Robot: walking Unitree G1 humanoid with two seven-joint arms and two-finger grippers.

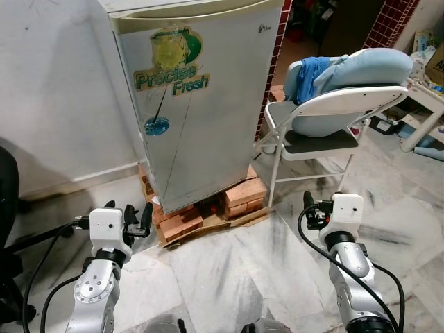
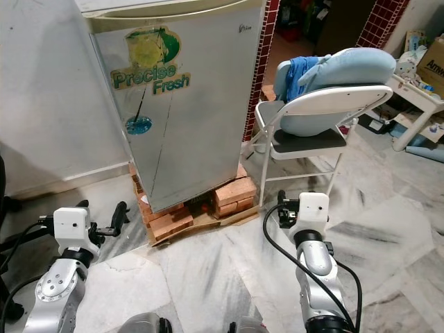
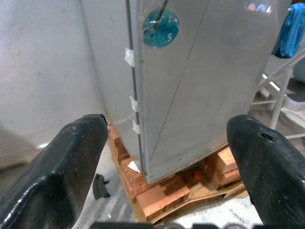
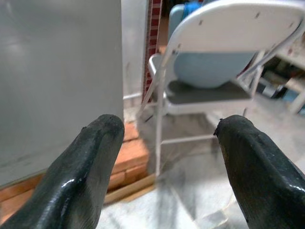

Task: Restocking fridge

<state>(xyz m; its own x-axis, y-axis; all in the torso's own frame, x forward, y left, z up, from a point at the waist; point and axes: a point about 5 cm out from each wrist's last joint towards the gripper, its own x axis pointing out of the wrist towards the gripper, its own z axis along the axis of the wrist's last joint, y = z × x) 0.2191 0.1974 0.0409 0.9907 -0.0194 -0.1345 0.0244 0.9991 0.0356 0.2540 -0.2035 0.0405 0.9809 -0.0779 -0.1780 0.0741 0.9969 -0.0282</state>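
The fridge stood shut on a stack of bricks directly ahead, a folding chair with a blue cushion just beside it. Left gripper and right gripper were both pointing forward, fingers spread wide and holding nothing. Judged stage: approach, door not yet opened, no stock in hand. Next move probably calls for reaching the door's free edge, likely the taped seam nearest the left gripper, and pulling.
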